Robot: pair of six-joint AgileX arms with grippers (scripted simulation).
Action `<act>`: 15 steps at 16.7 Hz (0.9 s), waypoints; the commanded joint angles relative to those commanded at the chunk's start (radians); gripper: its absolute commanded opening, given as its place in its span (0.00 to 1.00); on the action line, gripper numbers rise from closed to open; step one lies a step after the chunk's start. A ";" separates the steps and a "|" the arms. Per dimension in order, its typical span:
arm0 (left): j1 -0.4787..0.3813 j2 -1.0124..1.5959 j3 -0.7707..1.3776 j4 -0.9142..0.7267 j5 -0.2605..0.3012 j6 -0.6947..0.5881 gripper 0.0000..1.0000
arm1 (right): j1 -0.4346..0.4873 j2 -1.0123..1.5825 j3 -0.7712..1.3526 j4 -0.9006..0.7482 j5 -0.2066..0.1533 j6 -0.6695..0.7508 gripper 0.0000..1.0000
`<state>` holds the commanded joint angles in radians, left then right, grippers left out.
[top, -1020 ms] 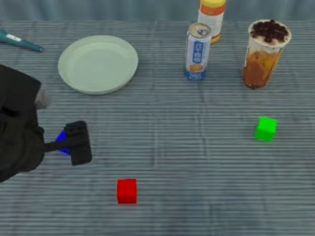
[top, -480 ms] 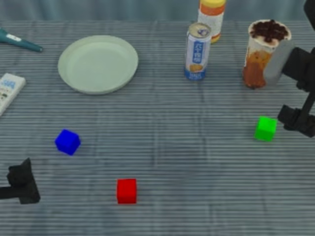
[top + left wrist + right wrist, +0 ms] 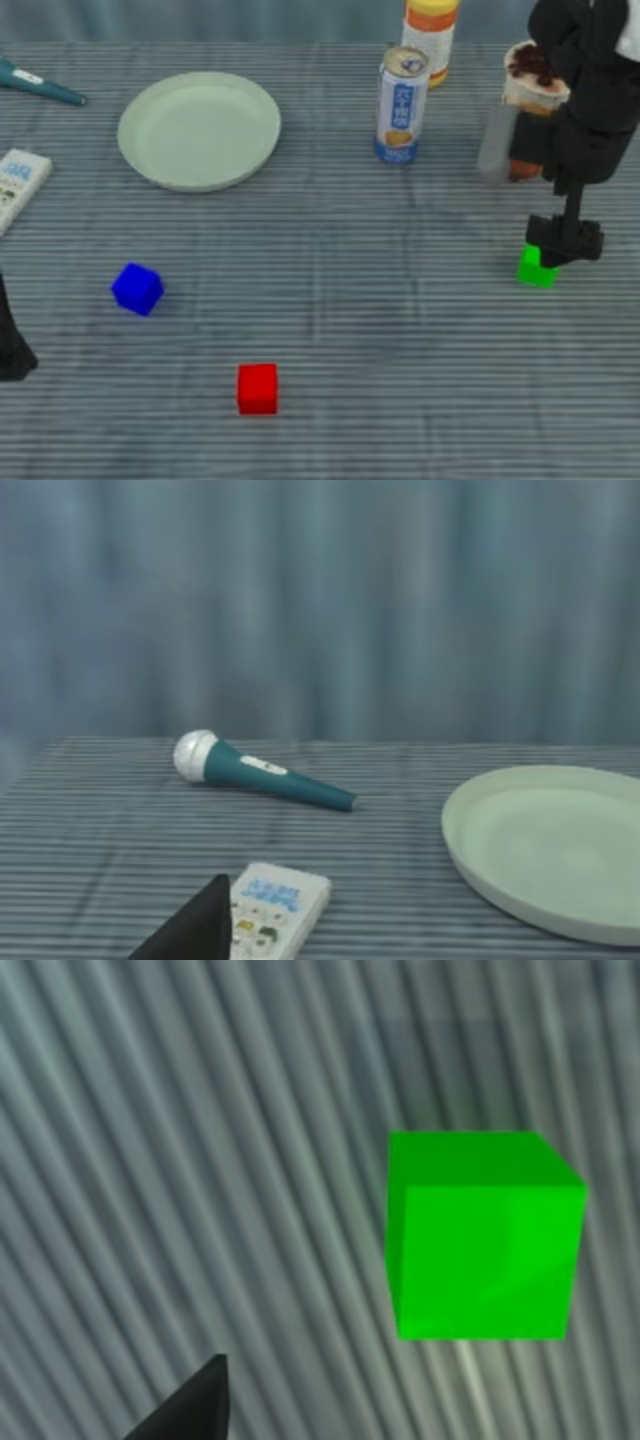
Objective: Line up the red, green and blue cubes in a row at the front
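The red cube (image 3: 257, 388) sits near the table's front, left of centre. Farther back and to its left lies the blue cube (image 3: 137, 288). The green cube (image 3: 534, 270) rests at the right. My right gripper (image 3: 565, 240) hangs just above it and covers its far corner. In the right wrist view the green cube (image 3: 485, 1235) sits right of the middle, untouched, and one dark fingertip (image 3: 195, 1405) shows beside it; the gripper is open and holds nothing. My left gripper (image 3: 12, 350) is parked at the left edge, open and empty.
A pale plate (image 3: 200, 130) lies at the back left, with a teal microphone (image 3: 40, 85) and a white remote (image 3: 18, 185) to its left. A drink can (image 3: 402, 105), a bottle (image 3: 430, 30) and a topped cup (image 3: 530, 85) stand at the back right, close to my right arm.
My left arm has pulled back from the blue cube to the left edge. My right arm has come in from the right and now hangs over the green cube.
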<state>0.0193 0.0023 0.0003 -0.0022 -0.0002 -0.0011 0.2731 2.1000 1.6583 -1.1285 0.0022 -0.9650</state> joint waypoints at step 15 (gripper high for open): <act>0.001 -0.002 0.000 0.002 0.000 0.001 1.00 | 0.002 0.104 -0.166 0.271 0.001 0.002 1.00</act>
<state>0.0200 0.0000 0.0000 0.0000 0.0000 0.0000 0.2747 2.2043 1.4920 -0.8579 0.0031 -0.9630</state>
